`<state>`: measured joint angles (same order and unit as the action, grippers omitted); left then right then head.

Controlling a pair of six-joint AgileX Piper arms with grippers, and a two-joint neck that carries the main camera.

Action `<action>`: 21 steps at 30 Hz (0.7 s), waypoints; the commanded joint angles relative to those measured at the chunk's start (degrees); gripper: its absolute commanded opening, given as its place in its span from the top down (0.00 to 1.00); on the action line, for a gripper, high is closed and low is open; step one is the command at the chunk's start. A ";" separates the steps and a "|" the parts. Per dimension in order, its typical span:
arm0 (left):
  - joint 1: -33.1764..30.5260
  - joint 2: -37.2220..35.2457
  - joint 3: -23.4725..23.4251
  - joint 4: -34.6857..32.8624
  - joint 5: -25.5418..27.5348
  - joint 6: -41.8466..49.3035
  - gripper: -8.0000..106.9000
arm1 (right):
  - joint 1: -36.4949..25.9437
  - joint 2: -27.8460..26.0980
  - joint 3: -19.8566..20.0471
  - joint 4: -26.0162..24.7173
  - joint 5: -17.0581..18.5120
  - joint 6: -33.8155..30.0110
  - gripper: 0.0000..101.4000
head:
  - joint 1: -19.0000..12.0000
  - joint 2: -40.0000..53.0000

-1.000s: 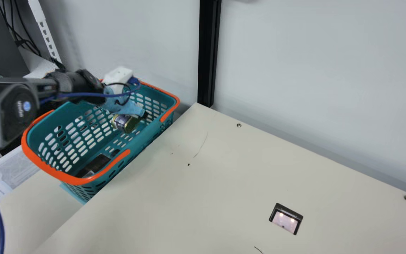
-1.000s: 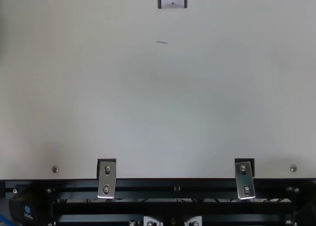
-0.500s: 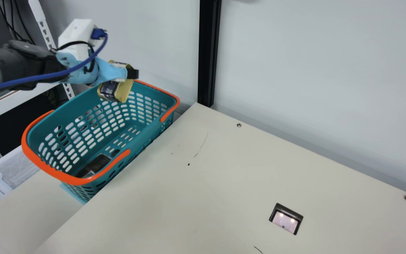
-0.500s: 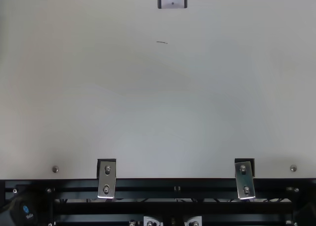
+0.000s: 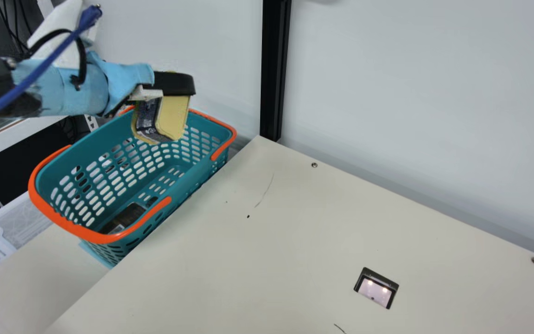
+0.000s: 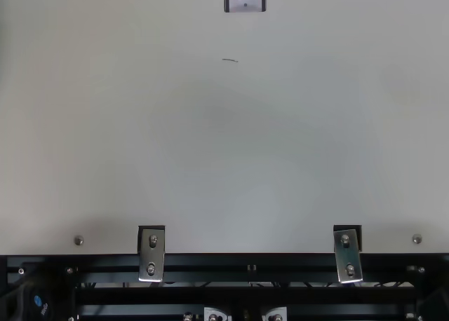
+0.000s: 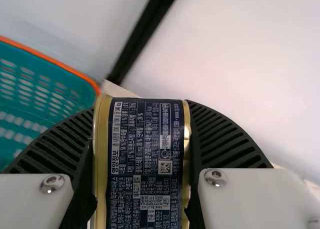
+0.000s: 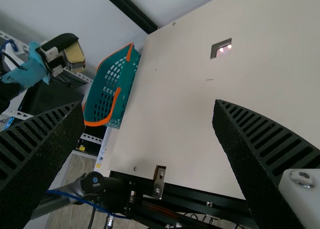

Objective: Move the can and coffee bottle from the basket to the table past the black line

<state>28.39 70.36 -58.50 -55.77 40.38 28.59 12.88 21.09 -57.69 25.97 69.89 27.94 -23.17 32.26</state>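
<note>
Transfer step judged in hand: left gripper point(image 7: 141, 109) pinches the can point(image 5: 173, 117), main view's upper left, right gripper point(image 8: 150, 106) stands spread; next move requires carriage rightward over the table point(image 5: 295, 241).

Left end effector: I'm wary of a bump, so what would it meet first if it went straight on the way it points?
The left end effector seems headed for the pale wall, near the black post; depth is unclear, so the post could come first.
</note>
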 commanded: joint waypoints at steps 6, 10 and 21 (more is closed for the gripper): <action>-3.29 -7.07 -0.68 -0.94 10.61 -26.47 0.84 | 0.00 0.00 0.00 0.00 0.00 0.00 0.00 | -1.80 0.69; -5.10 -9.25 -0.89 -2.79 13.99 -34.14 0.84 | 0.00 0.00 0.00 0.00 0.00 0.00 0.00 | -1.80 0.69; -9.80 -12.96 -0.29 -7.66 20.08 -51.14 0.84 | 0.00 0.00 0.00 0.00 0.00 0.00 0.00 | -1.80 0.69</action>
<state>19.01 57.61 -59.01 -63.02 60.10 -18.10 12.88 21.09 -57.69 25.97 69.89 27.94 -23.17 31.96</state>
